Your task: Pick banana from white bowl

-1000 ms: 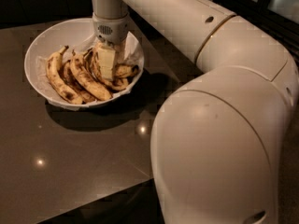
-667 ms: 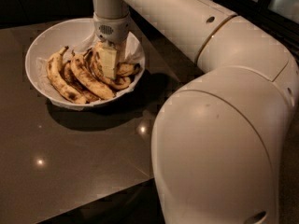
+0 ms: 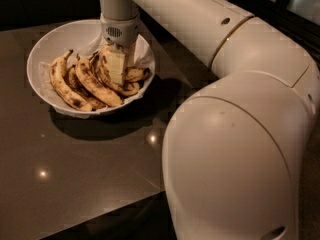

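Note:
The white bowl (image 3: 50, 39) stands on the dark table at the upper left, lined with crumpled white paper. It holds several brown-spotted yellow bananas. The longer ones of the bunch (image 3: 92, 84) lie left and middle. A shorter plump banana (image 3: 135, 75) lies at the right side of the bowl, partly hidden under my gripper. My gripper (image 3: 117, 70) points straight down into the bowl, pressed in among the bananas just left of that plump banana. Its near tip shows in front of the fruit.
The dark glossy table (image 3: 75, 174) stretches in front of the bowl to an edge at the lower left. My arm's large white body (image 3: 235, 149) fills the right half of the view. A dark window frame (image 3: 285, 4) is at the upper right.

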You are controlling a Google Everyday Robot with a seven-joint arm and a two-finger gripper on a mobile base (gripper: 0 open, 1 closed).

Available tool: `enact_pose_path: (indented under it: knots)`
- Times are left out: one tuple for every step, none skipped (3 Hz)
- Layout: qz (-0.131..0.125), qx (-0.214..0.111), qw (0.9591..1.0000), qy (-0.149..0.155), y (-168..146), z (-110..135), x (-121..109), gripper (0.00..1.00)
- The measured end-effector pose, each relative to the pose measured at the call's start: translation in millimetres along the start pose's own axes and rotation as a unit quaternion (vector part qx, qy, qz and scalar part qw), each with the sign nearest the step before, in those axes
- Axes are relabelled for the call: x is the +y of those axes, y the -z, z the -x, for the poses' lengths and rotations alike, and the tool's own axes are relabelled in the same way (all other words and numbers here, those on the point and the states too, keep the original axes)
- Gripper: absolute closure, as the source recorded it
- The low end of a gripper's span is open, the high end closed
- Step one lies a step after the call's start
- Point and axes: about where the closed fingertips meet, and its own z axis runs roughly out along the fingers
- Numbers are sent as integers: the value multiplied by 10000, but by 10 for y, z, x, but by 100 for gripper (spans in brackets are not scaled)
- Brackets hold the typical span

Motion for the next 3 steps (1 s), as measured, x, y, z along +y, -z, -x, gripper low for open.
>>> enact_pose_path:
  knots:
    - [0,0,10000,0,1,0,0,100]
    - [0,0,10000,0,1,0,0,100]
    - [0,0,10000,0,79,7,-3,100]
